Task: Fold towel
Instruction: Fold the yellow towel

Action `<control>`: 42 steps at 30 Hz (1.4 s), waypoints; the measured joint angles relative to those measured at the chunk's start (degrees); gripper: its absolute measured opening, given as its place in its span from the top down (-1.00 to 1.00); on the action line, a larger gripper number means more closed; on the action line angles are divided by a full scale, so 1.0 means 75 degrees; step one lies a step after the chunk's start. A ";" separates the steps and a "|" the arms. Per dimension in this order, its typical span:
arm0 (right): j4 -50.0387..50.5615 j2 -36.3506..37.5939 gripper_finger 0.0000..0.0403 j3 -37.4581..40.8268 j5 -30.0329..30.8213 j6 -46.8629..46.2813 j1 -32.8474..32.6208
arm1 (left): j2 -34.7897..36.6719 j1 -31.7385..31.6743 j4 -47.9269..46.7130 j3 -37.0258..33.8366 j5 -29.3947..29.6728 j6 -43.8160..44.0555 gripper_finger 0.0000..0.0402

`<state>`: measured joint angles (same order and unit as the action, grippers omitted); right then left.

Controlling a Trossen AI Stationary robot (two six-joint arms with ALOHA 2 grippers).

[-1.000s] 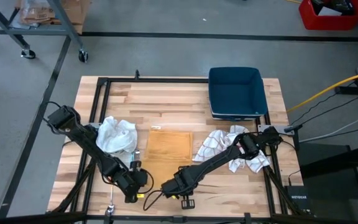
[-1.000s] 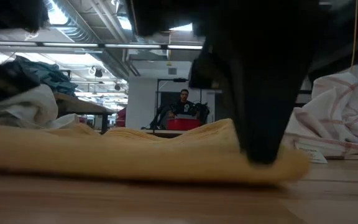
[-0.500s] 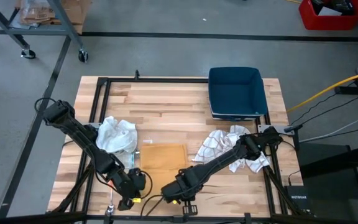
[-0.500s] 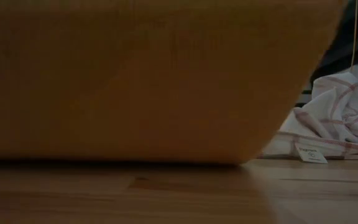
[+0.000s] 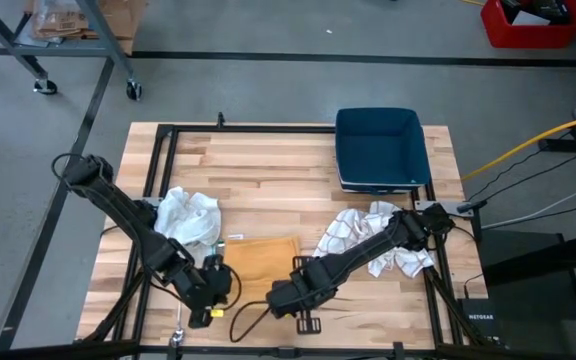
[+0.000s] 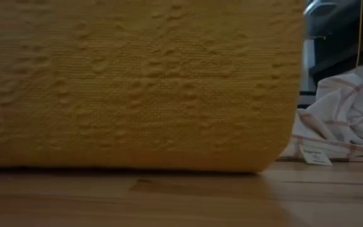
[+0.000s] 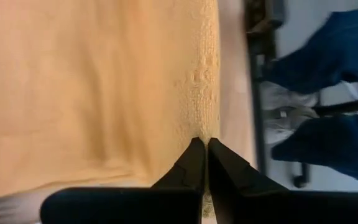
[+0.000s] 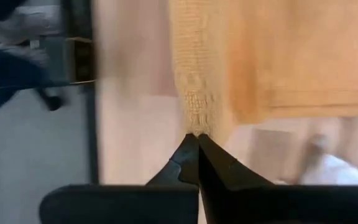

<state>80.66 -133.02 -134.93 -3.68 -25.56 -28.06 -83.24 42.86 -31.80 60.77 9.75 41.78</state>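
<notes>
Two-arm fold of the yellow towel (image 5: 260, 262), its near edge lifted off the worktop (image 5: 288, 170).
Left tool (image 5: 211, 288) and right tool (image 5: 286, 294) are each clamped shut on a near corner of the towel; carrying both corners forward level and together, cloth taut, should land edge on edge.
</notes>
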 joint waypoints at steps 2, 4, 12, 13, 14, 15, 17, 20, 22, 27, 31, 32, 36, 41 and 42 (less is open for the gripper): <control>0.0155 0.0010 1.00 -0.0003 0.0314 0.0037 0.0121 | 0.0069 -0.0078 -0.0286 0.0000 0.0171 -0.0008 0.99; 0.0341 0.0010 1.00 -0.0002 0.0543 0.0045 0.0251 | 0.0084 -0.0181 -0.0550 0.0000 0.0301 -0.0009 0.99; 0.0534 0.0010 1.00 0.0009 0.1447 0.0260 0.0838 | 0.0084 -0.0642 -0.1853 0.0000 0.1057 -0.0024 0.99; 0.0534 0.0010 1.00 0.0009 0.1504 0.0351 0.0917 | 0.0084 -0.0702 -0.2009 0.0000 0.1132 -0.0039 0.99; 0.0531 -0.0001 1.00 0.0009 0.1526 0.0462 0.0997 | 0.0084 -0.0768 -0.2134 -0.0001 0.1187 -0.0045 0.99; 0.0539 -0.0012 1.00 0.0009 0.1530 0.0517 0.1078 | 0.0084 -0.0833 -0.2194 -0.0021 0.1253 -0.0042 0.99; 0.0544 -0.0027 1.00 0.0015 0.1535 0.0662 0.1236 | 0.0084 -0.0948 -0.2394 -0.0037 0.1360 -0.0038 0.99; 0.0550 -0.0069 1.00 0.0015 0.1647 0.0827 0.1457 | 0.0084 -0.1116 -0.2603 -0.0041 0.1446 -0.0238 0.99; 0.0600 -0.0078 1.00 0.0017 0.1703 0.0895 0.1594 | 0.0084 -0.1243 -0.2699 -0.0041 0.1550 -0.0404 0.99; 0.0655 -0.0080 1.00 0.0017 0.1705 0.1091 0.1894 | 0.0084 -0.1551 -0.2820 -0.0041 0.1685 -0.0649 0.99; 0.0654 -0.0080 0.94 0.0017 0.1702 0.1136 0.2082 | 0.0084 -0.1758 -0.3112 -0.0044 0.1963 -0.0594 0.99; 0.0654 -0.0080 0.92 0.0017 0.1703 0.1246 0.2118 | 0.0084 -0.1802 -0.3172 -0.0044 0.2040 -0.0592 0.99; 0.0648 -0.0083 0.82 0.0017 0.2049 0.1650 0.2217 | 0.0084 -0.1977 -0.3319 -0.0047 0.2614 -0.0596 0.99; 0.0636 -0.0083 0.66 0.0017 0.2769 0.1880 0.2365 | 0.0084 -0.2258 -0.3613 -0.0047 0.3414 -0.0589 0.88; 0.0634 -0.0084 0.62 0.0017 0.2828 0.1939 0.2396 | 0.0084 -0.2328 -0.3698 -0.0047 0.3510 -0.0592 0.84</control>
<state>85.41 -133.65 -134.80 17.52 -11.02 -10.09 -82.61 25.40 -59.53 60.42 36.07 37.34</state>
